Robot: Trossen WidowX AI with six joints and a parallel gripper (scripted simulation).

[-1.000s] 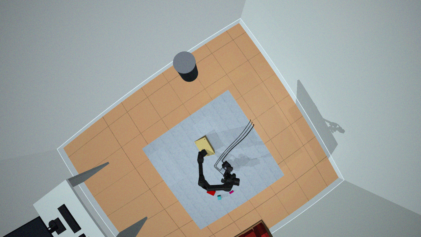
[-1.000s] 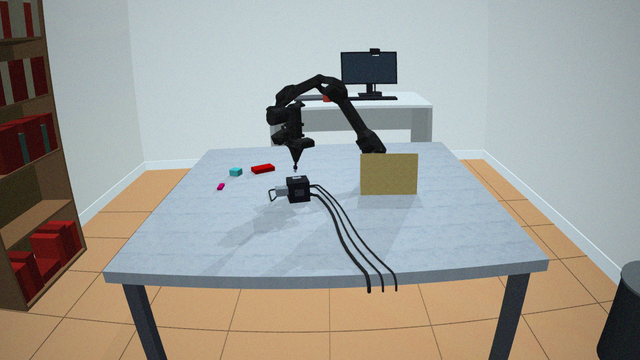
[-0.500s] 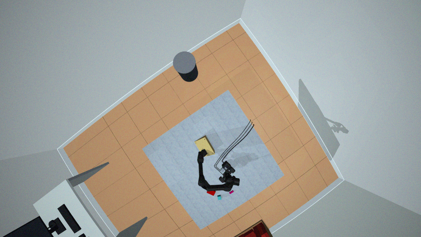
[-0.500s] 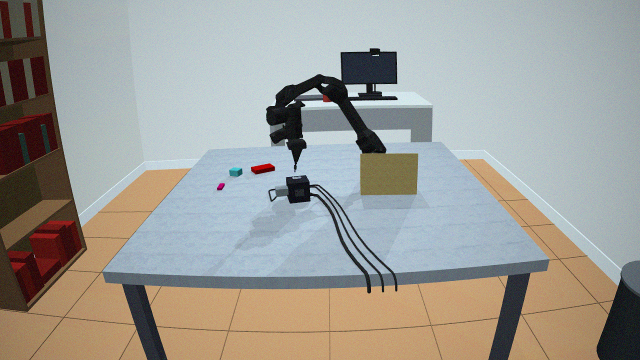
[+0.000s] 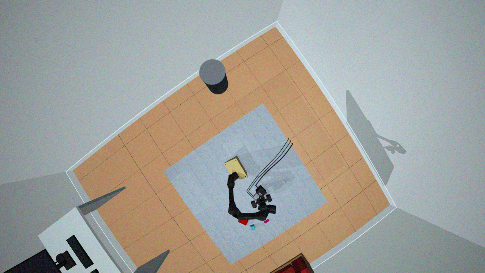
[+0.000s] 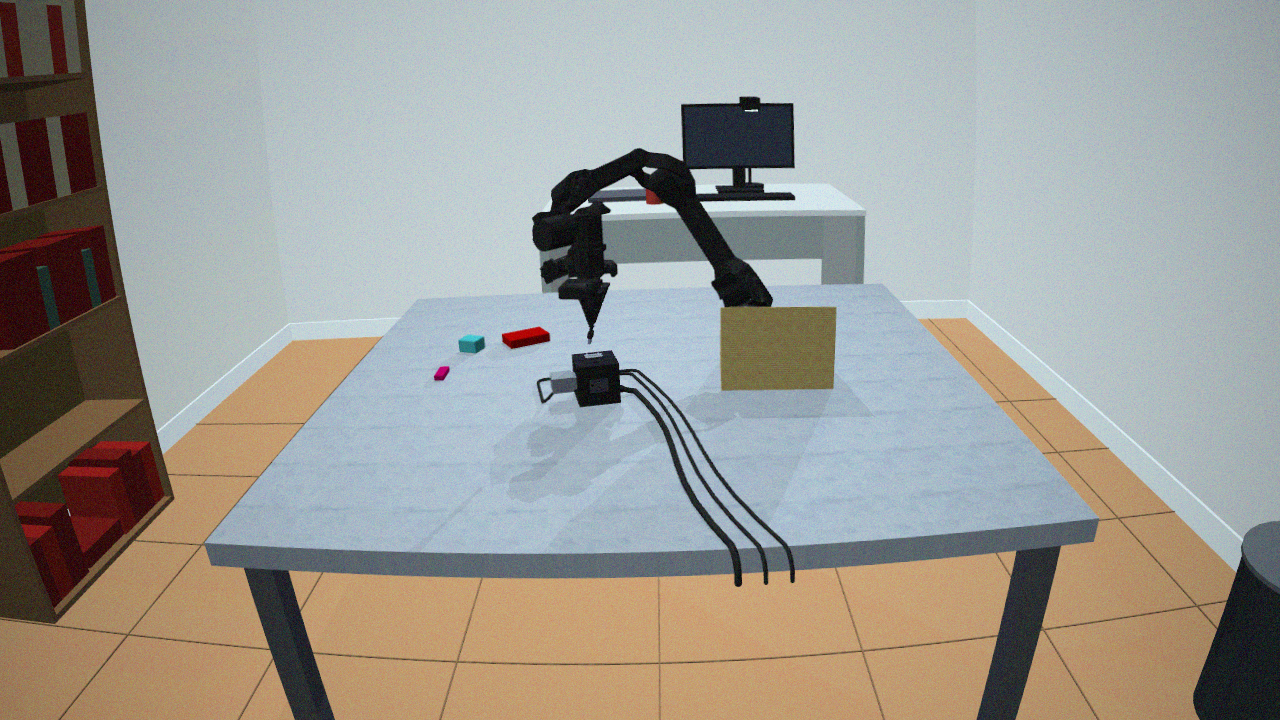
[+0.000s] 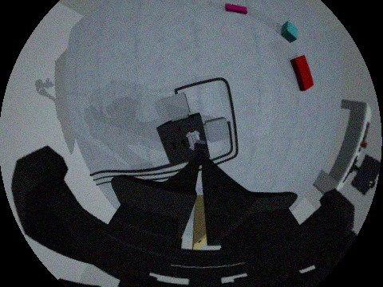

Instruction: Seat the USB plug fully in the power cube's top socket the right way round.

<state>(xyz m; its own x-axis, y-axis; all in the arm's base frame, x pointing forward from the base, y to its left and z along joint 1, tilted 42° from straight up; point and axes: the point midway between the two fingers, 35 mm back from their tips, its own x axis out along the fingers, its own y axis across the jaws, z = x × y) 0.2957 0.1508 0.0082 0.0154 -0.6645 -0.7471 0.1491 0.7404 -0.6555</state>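
Note:
My gripper point(image 6: 590, 332) point(image 7: 200, 159) points down and is shut on the small USB plug point(image 6: 589, 340) point(image 7: 201, 148), a dark body with a light metal end pointing down. The plug hangs just above the black power cube point(image 6: 586, 394) point(image 7: 191, 123), clear of its top. The light-coloured socket point(image 6: 593, 355) point(image 7: 193, 138) shows on the cube's top, close beside the plug in the wrist view. Which way round the plug faces is too small to tell. In the top view the arm hides the plug and socket.
Grey plug blocks point(image 6: 563, 382) point(image 7: 217, 129) stick out of the cube's sides. Black cables point(image 6: 684, 465) point(image 5: 271, 165) run over the table edge. A yellow box point(image 6: 778, 349) point(image 5: 233, 165) stands near the arm's base. Red point(image 6: 526, 337), teal point(image 6: 471, 343) and magenta point(image 6: 441, 373) blocks lie left.

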